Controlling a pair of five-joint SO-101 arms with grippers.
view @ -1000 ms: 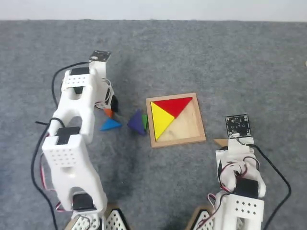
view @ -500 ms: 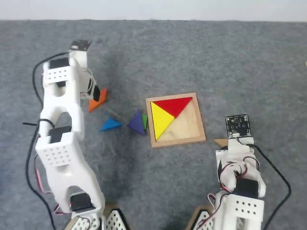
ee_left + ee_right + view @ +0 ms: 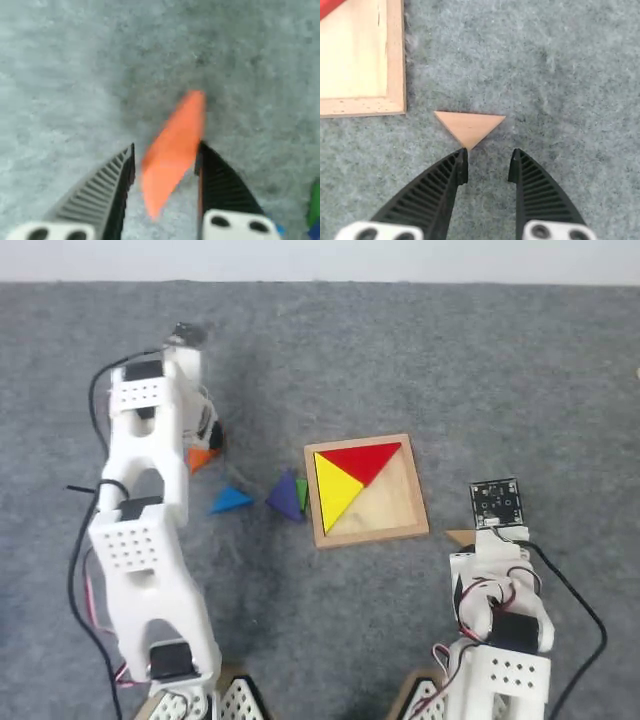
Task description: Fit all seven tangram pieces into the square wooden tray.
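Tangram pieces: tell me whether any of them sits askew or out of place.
The orange piece sits slanted in the left gripper, out over the mat, well away from the tray. The purple piece and green piece lie bunched together beside the tray's left rim. Nothing looks damaged.

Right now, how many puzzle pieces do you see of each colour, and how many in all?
red piece: 1
yellow piece: 1
orange piece: 1
blue piece: 1
purple piece: 1
green piece: 1
plain wood piece: 1
Total: 7
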